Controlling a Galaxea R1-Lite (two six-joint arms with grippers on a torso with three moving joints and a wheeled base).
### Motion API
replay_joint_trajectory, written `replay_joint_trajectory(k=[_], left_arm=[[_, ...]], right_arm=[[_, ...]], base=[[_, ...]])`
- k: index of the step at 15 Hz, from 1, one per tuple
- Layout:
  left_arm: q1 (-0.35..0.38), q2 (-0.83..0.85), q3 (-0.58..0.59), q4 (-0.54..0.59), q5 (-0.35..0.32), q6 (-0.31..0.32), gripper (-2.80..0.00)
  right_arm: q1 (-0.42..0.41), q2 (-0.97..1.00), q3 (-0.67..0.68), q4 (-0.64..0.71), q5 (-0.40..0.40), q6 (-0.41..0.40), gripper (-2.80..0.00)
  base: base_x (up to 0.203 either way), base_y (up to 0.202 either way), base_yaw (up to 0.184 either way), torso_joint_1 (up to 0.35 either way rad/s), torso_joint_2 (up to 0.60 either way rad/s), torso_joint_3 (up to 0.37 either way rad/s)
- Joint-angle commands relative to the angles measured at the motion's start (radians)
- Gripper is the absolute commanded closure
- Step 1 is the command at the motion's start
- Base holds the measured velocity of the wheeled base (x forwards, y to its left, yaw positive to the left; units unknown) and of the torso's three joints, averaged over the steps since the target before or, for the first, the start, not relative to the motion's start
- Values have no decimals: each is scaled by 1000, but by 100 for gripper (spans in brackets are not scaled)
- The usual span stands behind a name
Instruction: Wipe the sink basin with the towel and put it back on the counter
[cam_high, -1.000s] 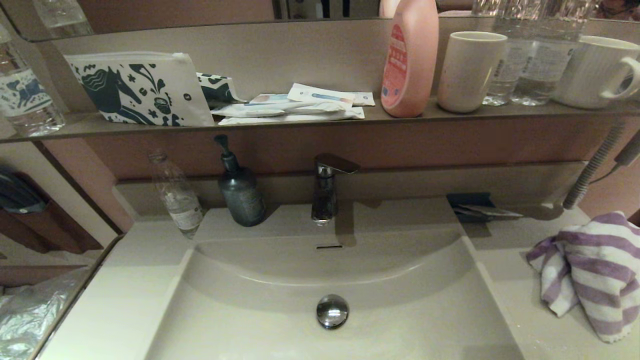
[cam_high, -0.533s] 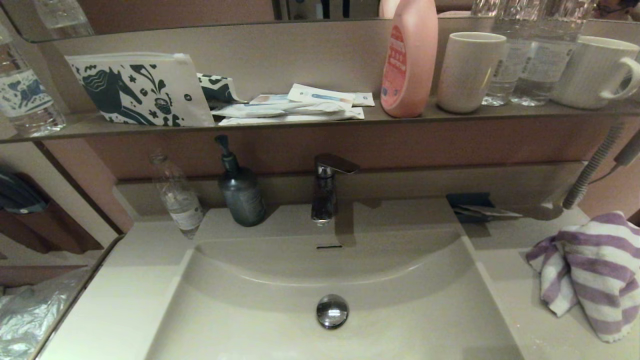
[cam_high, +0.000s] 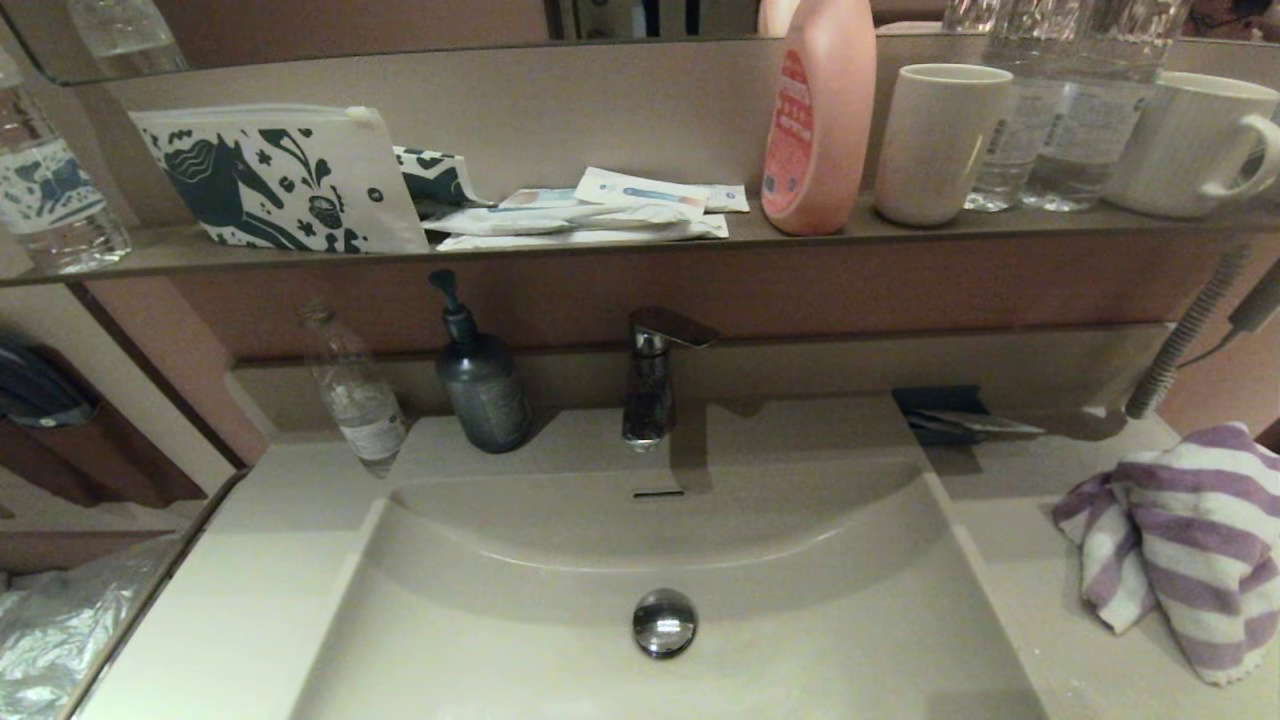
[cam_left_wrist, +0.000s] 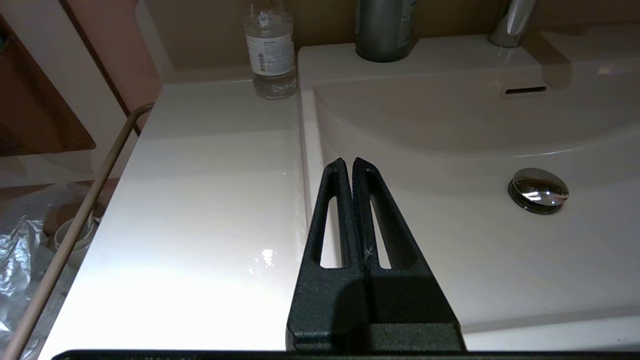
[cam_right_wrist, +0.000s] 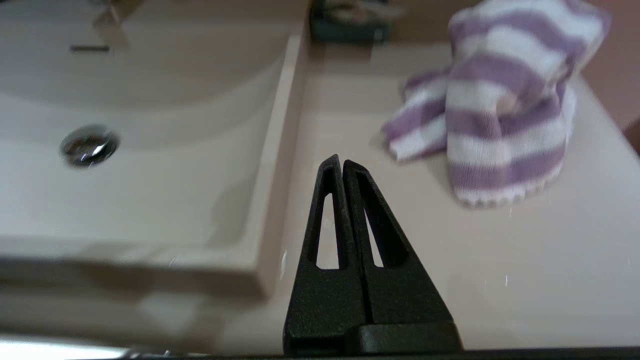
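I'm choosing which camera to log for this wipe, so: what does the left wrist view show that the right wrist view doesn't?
Only the left wrist view shows the shut left hand, the clear bottle and the dark dispenser base. Only the right wrist view shows the shut right hand and the towel bunched on the counter. Both show the sink basin, its drain plug and the overflow slot.

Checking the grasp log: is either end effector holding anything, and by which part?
Nothing is held. Both the left end effector and right end effector are shut and empty; the towel lies on the counter.
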Motion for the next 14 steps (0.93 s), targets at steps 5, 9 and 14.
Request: replay_joint_trajectory(k=[5, 9, 14], left_arm=[[0, 1, 0, 0, 0, 1, 0], [0, 1, 0, 0, 0, 1, 0], [0, 1, 0, 0, 0, 1, 0]], right_arm=[[0, 0, 57, -47, -58, -117, 0], [0, 0, 82, -64, -88, -67, 0], [0, 0, 82, -66, -87, -54, 0]], base=[[0, 0, 0, 0, 0, 0], [0, 0, 0, 0, 0, 0], [0, 0, 0, 0, 0, 0]])
